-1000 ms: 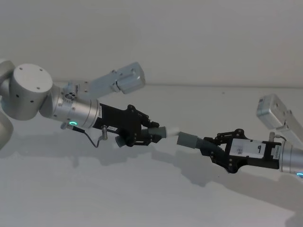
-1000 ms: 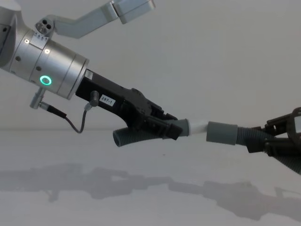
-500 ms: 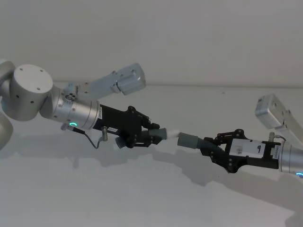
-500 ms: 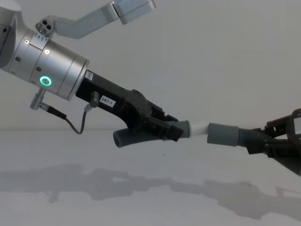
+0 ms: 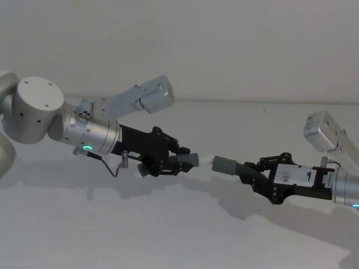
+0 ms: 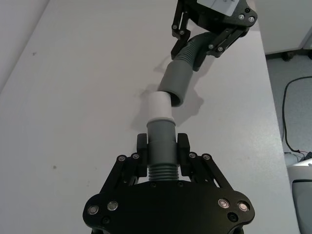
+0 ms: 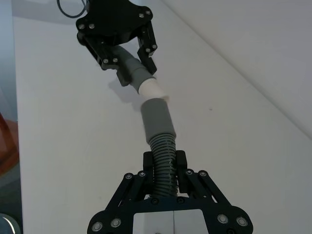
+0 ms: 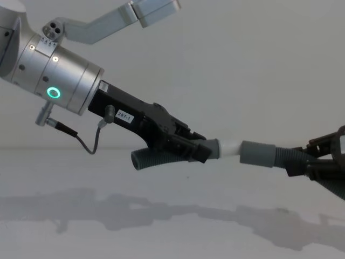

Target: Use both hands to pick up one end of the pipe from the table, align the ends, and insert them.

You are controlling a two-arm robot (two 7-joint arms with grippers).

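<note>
Both hose pieces are held in the air above the table (image 5: 168, 224), roughly over its middle, with their cuff ends facing each other. The left gripper (image 5: 175, 162) comes in from the table's left side on a thick silver arm (image 8: 54, 81) with a green glowing ring (image 8: 53, 93), and its black fingers (image 6: 141, 146) pinch the left hose piece (image 8: 161, 157) on its smooth grey collar (image 6: 161, 141). That piece's ribbed open end hangs down and back beneath the gripper, while the collar's whitish narrower tip (image 6: 159, 106) points toward the other piece. The right gripper (image 5: 255, 176) reaches in from the table's right side, its fingers (image 7: 151, 163) closed on the ribbed part of the right hose piece (image 7: 163, 163), with the wider plain grey sleeve (image 7: 157, 119) sticking out ahead of the fingertips. Seen from the left wrist, the whitish tip sits right at the mouth of the sleeve and overlaps its rim slightly off to one side; whether it has entered the opening cannot be told. In the chest view the tip and the sleeve (image 8: 257, 153) meet end to end in nearly one line, most of the whitish part still showing. A thin black cable (image 8: 81, 141) loops under the left arm, and the shadows of both arms lie on the tabletop below them.
</note>
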